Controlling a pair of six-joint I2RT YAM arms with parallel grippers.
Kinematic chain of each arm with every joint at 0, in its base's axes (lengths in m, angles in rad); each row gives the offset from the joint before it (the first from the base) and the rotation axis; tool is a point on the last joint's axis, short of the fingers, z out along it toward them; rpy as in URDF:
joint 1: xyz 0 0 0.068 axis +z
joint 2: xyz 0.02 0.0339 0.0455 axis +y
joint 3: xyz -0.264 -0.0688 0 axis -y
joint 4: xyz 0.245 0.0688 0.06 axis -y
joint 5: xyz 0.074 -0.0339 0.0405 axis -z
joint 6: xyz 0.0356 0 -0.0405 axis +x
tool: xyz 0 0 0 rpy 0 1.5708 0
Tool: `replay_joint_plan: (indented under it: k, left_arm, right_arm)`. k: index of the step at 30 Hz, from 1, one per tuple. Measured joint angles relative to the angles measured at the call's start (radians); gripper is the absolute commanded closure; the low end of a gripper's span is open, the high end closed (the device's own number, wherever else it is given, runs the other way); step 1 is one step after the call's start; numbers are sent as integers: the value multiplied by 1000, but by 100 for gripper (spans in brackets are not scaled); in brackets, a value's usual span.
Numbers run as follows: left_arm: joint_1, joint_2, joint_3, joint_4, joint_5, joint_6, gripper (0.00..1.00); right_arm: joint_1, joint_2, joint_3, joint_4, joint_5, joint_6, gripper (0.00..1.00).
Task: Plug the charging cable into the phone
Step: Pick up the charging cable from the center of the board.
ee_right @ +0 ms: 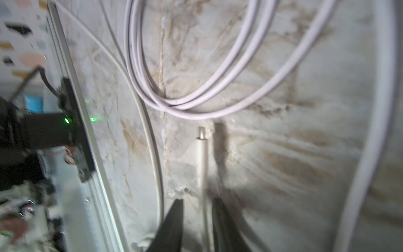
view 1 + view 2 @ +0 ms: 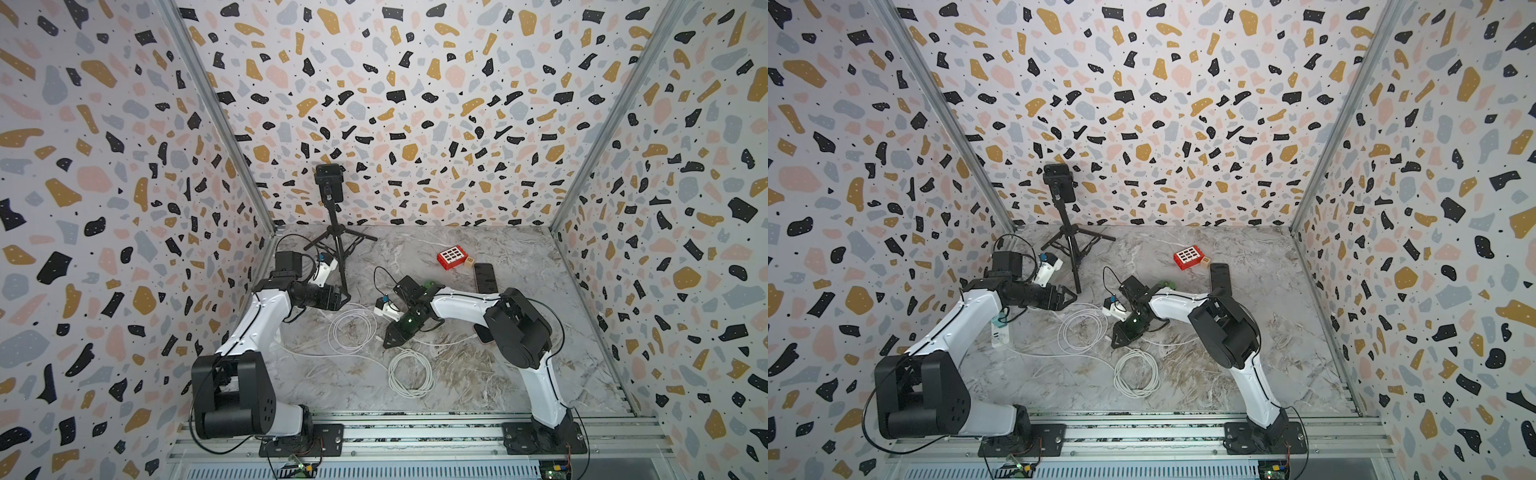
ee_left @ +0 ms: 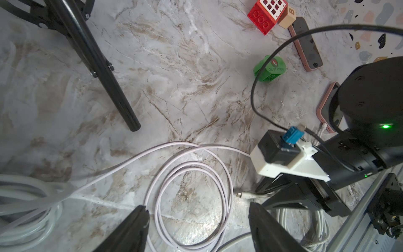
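Observation:
The white charging cable's plug (image 1: 201,133) is held just above the marble table, metal tip free. My right gripper (image 1: 198,199) is shut on the cable just behind the plug, low over the table's middle (image 2: 388,343). A dark phone in a pink case (image 2: 485,277) lies face up at the back right. A second pink-cased phone (image 3: 325,107) is partly hidden under my right arm, with a white cable end at its lower edge. My left gripper (image 3: 198,207) hangs open and empty over a pinkish cable coil (image 3: 189,174), left of the plug (image 3: 239,194).
A black tripod (image 2: 338,249) with a camera stands at the back left. A red block (image 2: 451,257), a wooden cube (image 2: 469,262) and a green piece (image 3: 269,69) lie near the dark phone. A white cable coil (image 2: 409,372) lies in front of my right gripper.

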State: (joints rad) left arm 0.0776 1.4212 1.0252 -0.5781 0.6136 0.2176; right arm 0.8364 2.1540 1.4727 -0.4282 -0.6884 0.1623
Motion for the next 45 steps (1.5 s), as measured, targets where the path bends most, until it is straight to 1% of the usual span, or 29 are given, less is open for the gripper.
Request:
replay_joint_plan:
  k: [1, 4, 7, 10, 12, 14, 18, 21, 26, 28, 32, 35, 38, 42, 45]
  left_arm:
    - [1, 1, 0, 0, 10, -3, 24]
    - [5, 10, 0, -1, 34, -18, 25]
    - [6, 18, 7, -12, 64, -35, 28]
    - [6, 23, 41, -23, 116, -67, 30]
    - [6, 23, 67, -8, 158, -100, 33]
    - [6, 23, 83, 31, 204, -146, 36]
    - [-14, 23, 88, 126, 291, -237, 37]
    - [-80, 23, 77, 210, 336, -278, 38]
    - [-250, 38, 70, 270, 430, -283, 44]
    - [-313, 62, 64, 315, 475, -291, 43]
    - [-391, 110, 58, 370, 514, -302, 41]
    - [-435, 138, 58, 406, 532, -321, 41]
    - [-464, 164, 58, 483, 548, -383, 42]
    - [-468, 180, 60, 568, 558, -473, 43]
    - [-456, 181, 63, 610, 561, -523, 45]
  right_arm:
    - [0, 3, -1, 7, -5, 2, 100]
    - [0, -11, -24, 42, -7, 19, 100]
    - [0, -70, -80, 88, 10, 43, 100]
    - [-3, -180, -152, 146, 46, 88, 100]
    - [-9, -271, -209, 221, 69, 139, 98]
    - [-19, -363, -272, 312, 101, 208, 98]
    - [-74, -506, -377, 472, 180, 344, 98]
    - [-117, -566, -439, 571, 241, 431, 98]
    - [-142, -649, -536, 678, 327, 522, 98]
    - [-142, -702, -591, 731, 365, 557, 98]
    - [-140, -788, -669, 809, 422, 610, 99]
    - [-140, -809, -679, 863, 438, 647, 99]
    - [-140, -808, -690, 946, 438, 695, 99]
    - [-140, -791, -726, 1048, 418, 752, 100]
    - [-140, -780, -748, 1079, 401, 777, 99]
